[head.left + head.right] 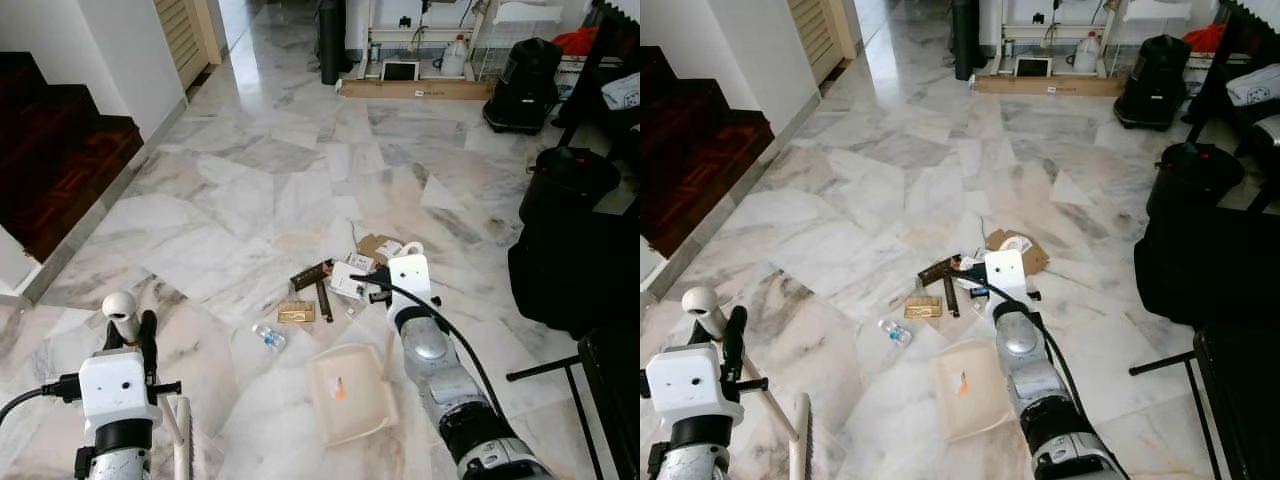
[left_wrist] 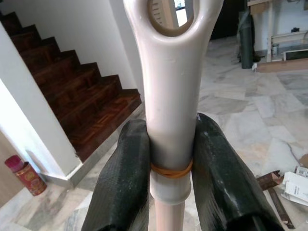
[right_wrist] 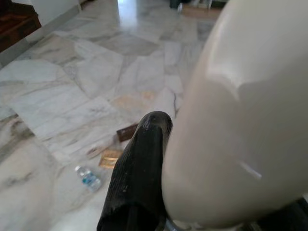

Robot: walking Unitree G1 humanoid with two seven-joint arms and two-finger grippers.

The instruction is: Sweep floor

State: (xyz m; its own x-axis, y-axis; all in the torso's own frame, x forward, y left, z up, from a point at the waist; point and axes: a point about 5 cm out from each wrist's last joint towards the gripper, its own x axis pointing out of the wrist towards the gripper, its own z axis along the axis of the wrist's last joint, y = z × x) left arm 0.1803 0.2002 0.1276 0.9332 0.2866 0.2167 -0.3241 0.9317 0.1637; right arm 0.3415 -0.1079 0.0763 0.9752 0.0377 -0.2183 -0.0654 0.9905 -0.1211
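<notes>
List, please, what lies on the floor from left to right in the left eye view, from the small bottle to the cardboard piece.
Small plastic bottle → gold-coloured flat packet → dark brown strip → white paper packet → brown cardboard piece.

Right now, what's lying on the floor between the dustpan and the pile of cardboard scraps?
Nothing but bare marble floor. In the left eye view the dustpan sits apart from the cardboard scraps. A small water bottle lies off to the left side.
</notes>
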